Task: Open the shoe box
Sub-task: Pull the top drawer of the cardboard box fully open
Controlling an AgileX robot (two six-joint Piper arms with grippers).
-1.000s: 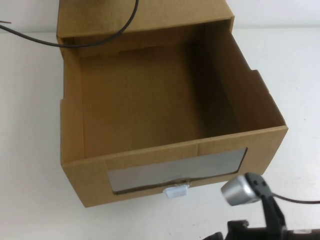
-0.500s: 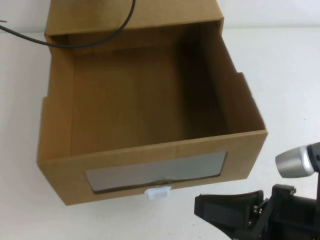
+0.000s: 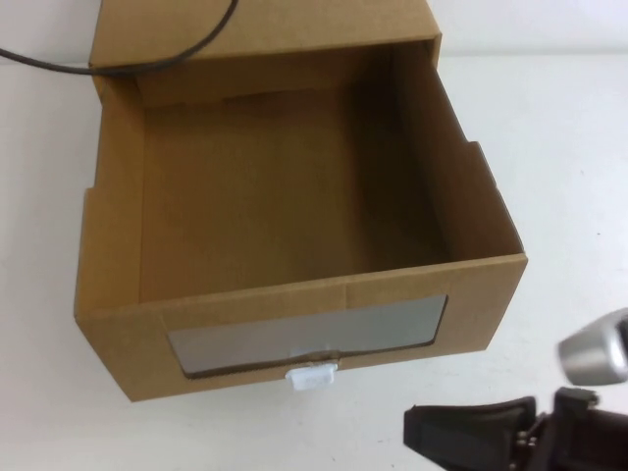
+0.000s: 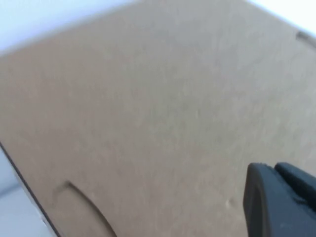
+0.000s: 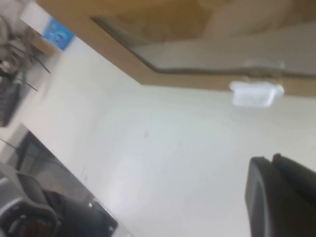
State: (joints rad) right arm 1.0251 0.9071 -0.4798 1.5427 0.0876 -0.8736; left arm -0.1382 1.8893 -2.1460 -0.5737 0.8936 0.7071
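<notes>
The brown cardboard shoe box [image 3: 477, 299] stands on the white table with its drawer pulled out toward me, inside empty. Its front wall has a grey window [image 3: 304, 335] and a white pull tab [image 3: 312, 374], which the right wrist view also shows as the tab [image 5: 256, 93]. My right gripper [image 3: 420, 429] is shut, holds nothing, and hovers low over the table to the right of the tab, apart from it; in its wrist view the right gripper [image 5: 270, 161] shows only bare table beyond it. My left gripper [image 4: 272, 169] is shut, close over a plain cardboard face [image 4: 148, 108].
The box's outer sleeve [image 3: 265, 25] lies at the back, with a black cable [image 3: 186, 47] draped over it. White table [image 3: 559, 147] lies to the right of the box and in front of it. A silver knob [image 3: 599, 353] on my right arm shows at the right edge.
The box slid left early in the second, then stayed. My right gripper drew back from the tab to the right and slightly down. The cable on the sleeve shifted left.
</notes>
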